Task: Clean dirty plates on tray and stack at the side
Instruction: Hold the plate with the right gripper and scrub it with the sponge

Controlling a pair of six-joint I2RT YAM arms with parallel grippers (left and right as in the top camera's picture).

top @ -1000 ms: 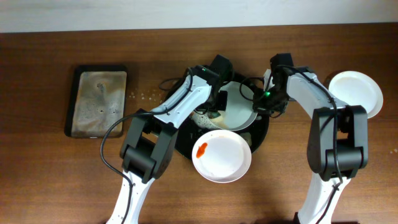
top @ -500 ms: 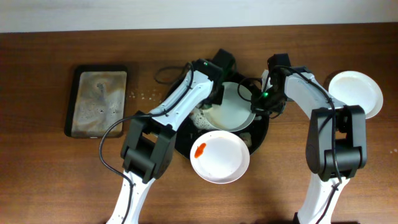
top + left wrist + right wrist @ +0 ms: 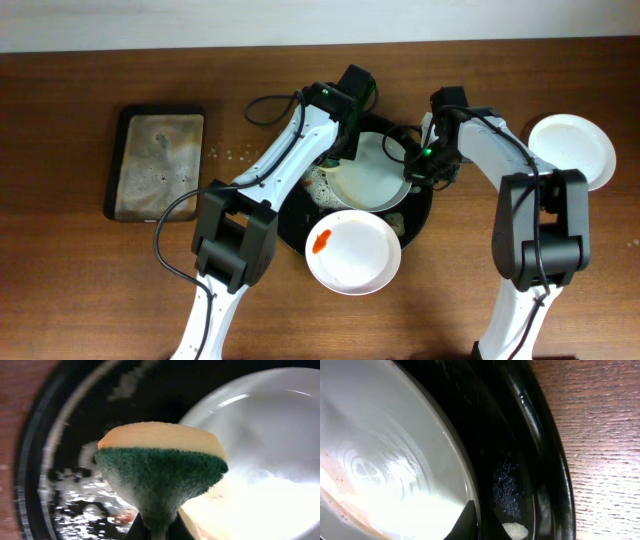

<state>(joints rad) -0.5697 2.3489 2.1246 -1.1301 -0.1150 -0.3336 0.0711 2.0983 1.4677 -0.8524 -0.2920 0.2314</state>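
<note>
My left gripper is shut on a yellow-and-green sponge, held at the far left edge of the pale mint plate. That plate shows wet and streaked in the left wrist view. My right gripper is shut on this plate's right rim; its dark finger lies over the rim. The plate sits in the black tray, whose rim also shows in the right wrist view. A white plate with a red smear rests on the tray's front edge. Another white plate lies on the table at the right.
A rectangular dark sponge tray with wet residue lies at the left. Foam and a red speck lie on the tray floor by the sponge. Cables run behind the tray at the back.
My left gripper has moved the sponge from the plate's left side toward its far edge. The right gripper has kept its hold on the rim. The smeared front plate shifted slightly.
</note>
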